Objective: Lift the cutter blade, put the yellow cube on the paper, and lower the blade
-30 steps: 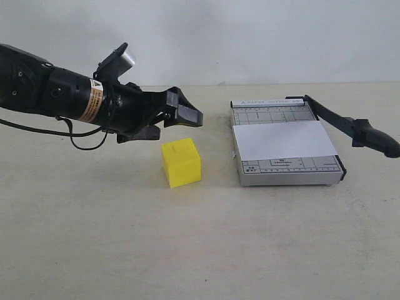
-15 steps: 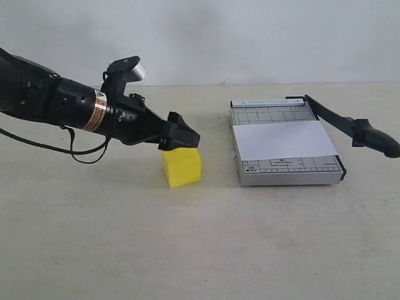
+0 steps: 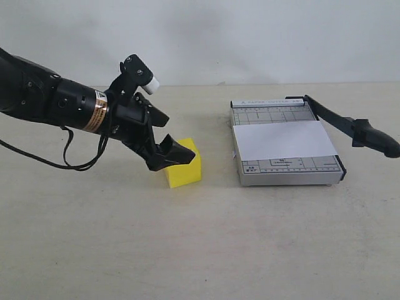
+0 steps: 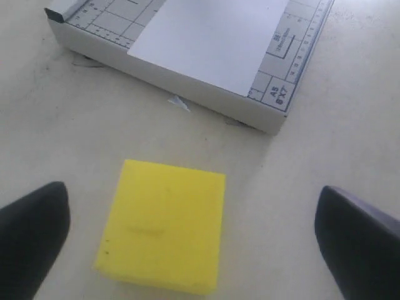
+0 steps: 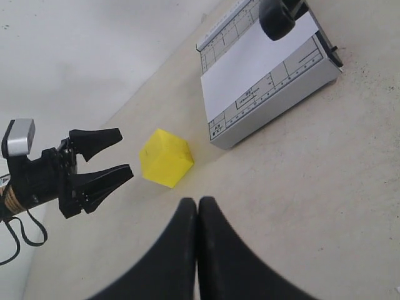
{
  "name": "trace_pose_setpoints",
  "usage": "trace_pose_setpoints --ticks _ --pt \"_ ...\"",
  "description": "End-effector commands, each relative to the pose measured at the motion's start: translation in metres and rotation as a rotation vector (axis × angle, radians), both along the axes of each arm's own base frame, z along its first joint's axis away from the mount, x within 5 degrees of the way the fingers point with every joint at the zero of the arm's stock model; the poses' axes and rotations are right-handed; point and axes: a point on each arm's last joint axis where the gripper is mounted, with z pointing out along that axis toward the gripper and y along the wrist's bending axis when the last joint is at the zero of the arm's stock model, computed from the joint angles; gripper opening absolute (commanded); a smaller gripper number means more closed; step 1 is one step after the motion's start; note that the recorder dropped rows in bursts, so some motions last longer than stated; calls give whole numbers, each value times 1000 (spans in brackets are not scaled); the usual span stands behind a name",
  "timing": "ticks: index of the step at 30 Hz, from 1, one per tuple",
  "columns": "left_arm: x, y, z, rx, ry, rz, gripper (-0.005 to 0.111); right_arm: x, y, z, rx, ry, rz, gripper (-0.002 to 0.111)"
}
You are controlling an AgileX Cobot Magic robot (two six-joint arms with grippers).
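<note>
Yellow cube on the worktop, paper on the trimmer, cutter blade swung open.
The matte yellow cube sits flat, left of the grey trimmer base and apart from it. The white paper lies flat across that base. The thin black cutter blade angles out from its far-right hinge, its thick handle past the base's right edge.

We see a pale beige table with a dull, slightly speckled surface, running back to a plain white wall. On the table's right half in the exterior view a small grey trimmer base lies flat, its upper face printed with grid lines, ruler marks and small size labels. In the left wrist view we make out a tiny white scrap on the table, just beside the base's long side wall.
</note>
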Motion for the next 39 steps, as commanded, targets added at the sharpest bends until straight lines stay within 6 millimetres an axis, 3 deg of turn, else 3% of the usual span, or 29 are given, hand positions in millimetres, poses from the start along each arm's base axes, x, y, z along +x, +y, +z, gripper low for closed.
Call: trace_pose_setpoints --ticks 1,23,29,33,36,39 --pt "2 5 -3 66 -61 6 110 0 0 0 -6 -8 3 0" --pt "0 2 -10 30 3 -4 110 0 0 0 -5 -10 4 0" --pt "-6 -8 4 -86 40 -15 110 0 0 0 -5 -10 4 0" --pt "-9 -27 16 -103 10 -57 108 0 0 0 -5 -10 4 0" --pt "-17 -49 23 -114 -10 -115 91 0 0 0 -5 -10 4 0" --pt "-28 -73 31 -127 -32 -184 46 0 0 0 -5 -10 4 0"
